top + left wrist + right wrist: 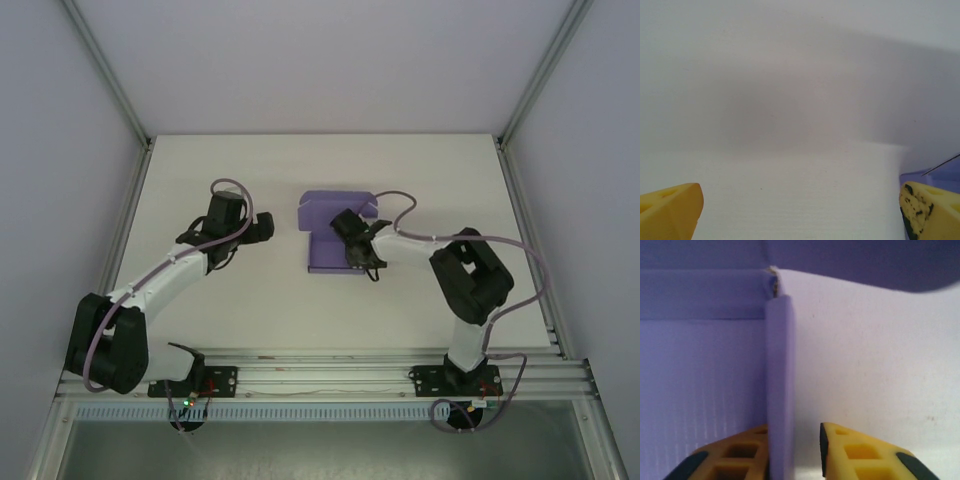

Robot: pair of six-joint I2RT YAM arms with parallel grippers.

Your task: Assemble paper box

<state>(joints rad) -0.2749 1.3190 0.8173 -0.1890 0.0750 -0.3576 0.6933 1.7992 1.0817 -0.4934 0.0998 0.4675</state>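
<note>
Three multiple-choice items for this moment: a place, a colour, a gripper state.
1. The right gripper is: A) straddling a side wall of the paper box; B) lifted high above everything; C) folded back at the near edge.
2. The paper box is: A) red; B) green; C) purple.
3. The left gripper is: A) shut on the box; B) wide open, empty; C) shut on a cable.
Key: 1A, the wall stands between its fingers; 2C, the card is purple; 3B, its fingers are far apart with nothing between.
</note>
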